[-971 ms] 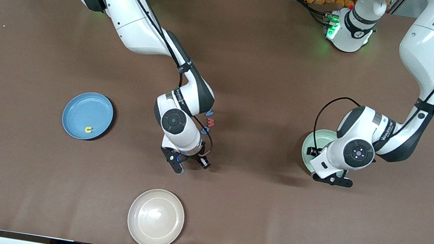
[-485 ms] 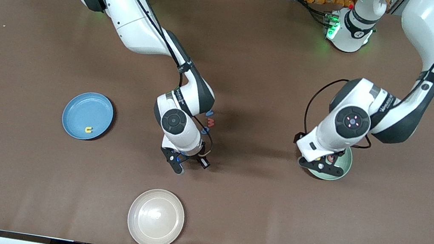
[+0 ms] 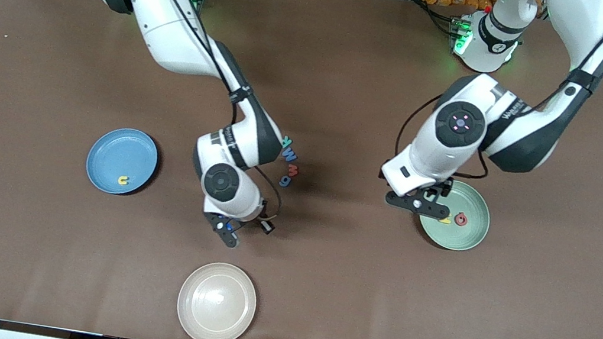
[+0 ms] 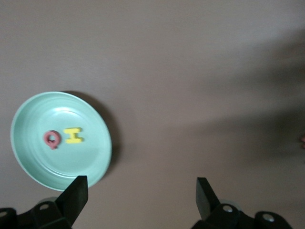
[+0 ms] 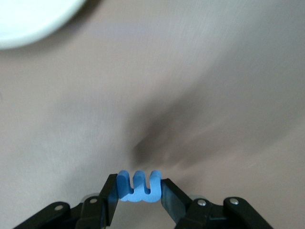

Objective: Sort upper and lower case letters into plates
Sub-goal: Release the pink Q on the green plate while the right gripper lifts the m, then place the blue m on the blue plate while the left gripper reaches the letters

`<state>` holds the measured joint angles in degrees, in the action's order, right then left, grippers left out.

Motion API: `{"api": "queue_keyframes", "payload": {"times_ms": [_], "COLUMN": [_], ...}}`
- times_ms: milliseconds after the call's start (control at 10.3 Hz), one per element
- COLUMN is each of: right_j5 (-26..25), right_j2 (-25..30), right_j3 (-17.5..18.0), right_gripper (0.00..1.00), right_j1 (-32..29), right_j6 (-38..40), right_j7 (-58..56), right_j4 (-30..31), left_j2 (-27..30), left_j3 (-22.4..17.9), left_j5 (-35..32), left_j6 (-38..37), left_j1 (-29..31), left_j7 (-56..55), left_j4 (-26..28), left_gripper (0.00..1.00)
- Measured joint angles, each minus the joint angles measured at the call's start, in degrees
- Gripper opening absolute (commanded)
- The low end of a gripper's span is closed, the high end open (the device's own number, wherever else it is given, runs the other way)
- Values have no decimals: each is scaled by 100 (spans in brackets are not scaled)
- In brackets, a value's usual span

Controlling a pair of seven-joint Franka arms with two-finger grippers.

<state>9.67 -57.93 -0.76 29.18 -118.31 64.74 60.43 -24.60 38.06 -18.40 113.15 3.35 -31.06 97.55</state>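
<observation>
My right gripper point(image 3: 226, 231) is shut on a blue letter point(image 5: 139, 187) and holds it above bare table between the blue plate point(image 3: 119, 151) and the cream plate. The blue plate holds one yellow letter point(image 3: 123, 180). My left gripper point(image 3: 418, 205) is open and empty over the pale green plate's point(image 3: 468, 230) edge toward the table's middle. That plate point(image 4: 71, 162) holds a pink letter point(image 4: 52, 139) and a yellow letter point(image 4: 73, 135). Several loose letters point(image 3: 289, 162), teal, blue and red, lie in a row beside my right arm's wrist.
A cream-beige plate point(image 3: 217, 303) lies empty near the table's front edge; its rim shows in the right wrist view point(image 5: 28, 19). The brown table point(image 3: 334, 270) is bare between the plates except for the loose letters.
My left gripper has moved off the pale green plate toward the table's middle, uncovering its two letters. My right gripper has shifted toward the blue plate with the blue letter.
</observation>
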Motion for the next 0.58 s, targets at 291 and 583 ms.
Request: {"api": "queue_keyframes", "payload": {"times_ms": [291,583], "right_j5": [18,20], "right_j2": [544,862], "right_j3": [-2,-15], "right_gripper": [0,0], "right_j1": [-824,-1574], "right_j6": [1256,2154], "right_j7": [-1650,-3223], "right_j4": [-20,40], "left_j2": [-163,-771], "left_j3": [89,17], "left_j5": [1,-306], "left_j6": [39,388], "left_j1": [-607,-1693], "left_j7": [-689,-1754], "left_j4": [-54,-445], "left_gripper": [100,100]}}
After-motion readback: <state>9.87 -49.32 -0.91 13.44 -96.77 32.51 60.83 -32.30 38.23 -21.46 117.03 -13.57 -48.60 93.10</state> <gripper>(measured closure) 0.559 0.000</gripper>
